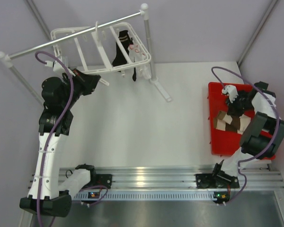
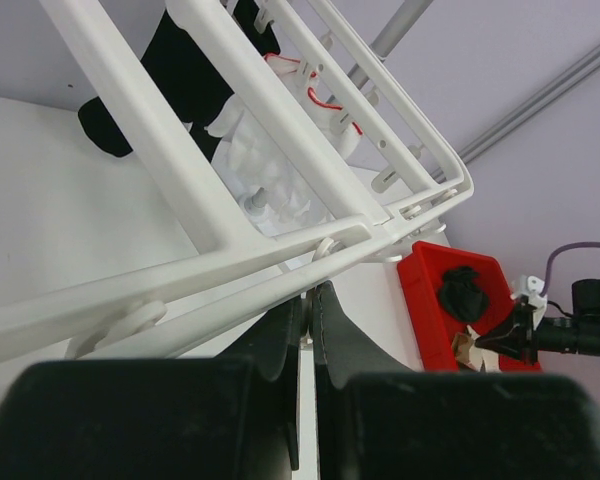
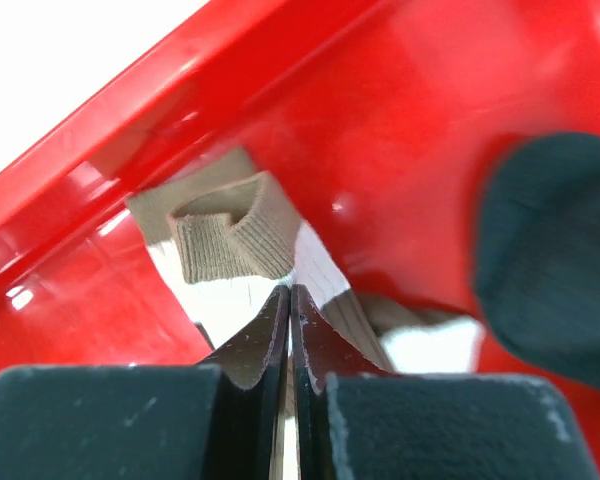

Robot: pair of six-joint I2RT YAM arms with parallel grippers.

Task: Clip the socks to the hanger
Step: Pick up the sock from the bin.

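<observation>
Sock number two, the cream-and-brown sock [image 3: 235,235], is crumpled in the red bin [image 1: 217,142] at the right side of the tabletop [image 1: 146,132]. The right claw [image 3: 288,300] is down in there with its jaws pinched together on it. Its ribbed cuff is folded over just ahead of the tips, and from above the sock's length runs roughly across the bin. There's a dark blurry lump [image 3: 550,250] beside it, can't tell what that is.

Meanwhile the black sock [image 1: 120,49] is already hanging off the hanger [image 2: 135,110], which hangs from the grey rail [image 1: 28,46] at the back left. Over there the left claw [image 2: 308,300] is squeezed tight on the hanger's near rim, looks like it's steadying the frame.

What matters imo: the hanger is well apart from the bin, off to the left and farther back. Right arm is nearest the sock, left arm is at the hanger. So the carry goes diagonally across the tabletop, and a limp sock held by one fold will probably dangle.
</observation>
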